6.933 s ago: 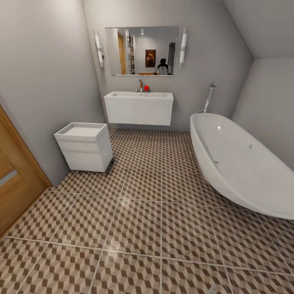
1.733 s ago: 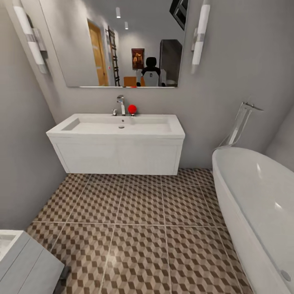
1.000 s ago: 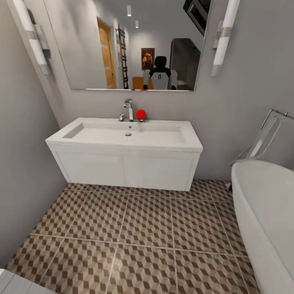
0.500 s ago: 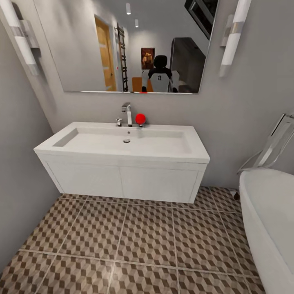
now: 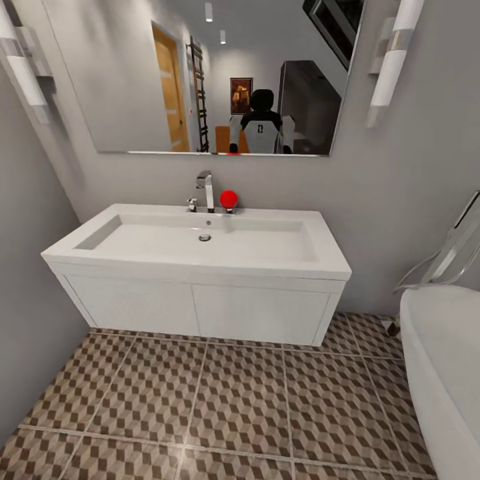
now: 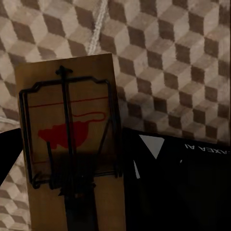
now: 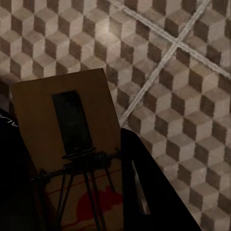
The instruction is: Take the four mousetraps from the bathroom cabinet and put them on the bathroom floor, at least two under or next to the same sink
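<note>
In the left wrist view, a tan mousetrap (image 6: pixel 67 110) with dark wire and a red mark sits between the black fingers (image 6: pixel 168 183) of my left gripper (image 6: pixel 72 187), which is shut on it above the bathroom floor (image 6: pixel 183 57). My right gripper (image 7: pixel 77 192) is likewise shut on a second mousetrap (image 7: pixel 67 125) over the cube-patterned tiles (image 7: pixel 183 96). The head view faces the white sink (image 5: pixel 200 243) with its chrome tap (image 5: pixel 205 190) on a wall-hung vanity (image 5: pixel 200 307); bare floor (image 5: pixel 227 400) lies below and in front of it. The cabinet is out of view.
A white bathtub (image 5: pixel 443 360) with a chrome floor tap (image 5: pixel 453 253) stands at the right. A grey wall (image 5: pixel 27 320) closes the left side. A red ball (image 5: pixel 229 198) sits beside the tap, and a mirror (image 5: pixel 200 73) hangs above.
The head camera has come closer to the sink, which now looks larger. The white drawer unit at the lower left has slipped out of the picture.
</note>
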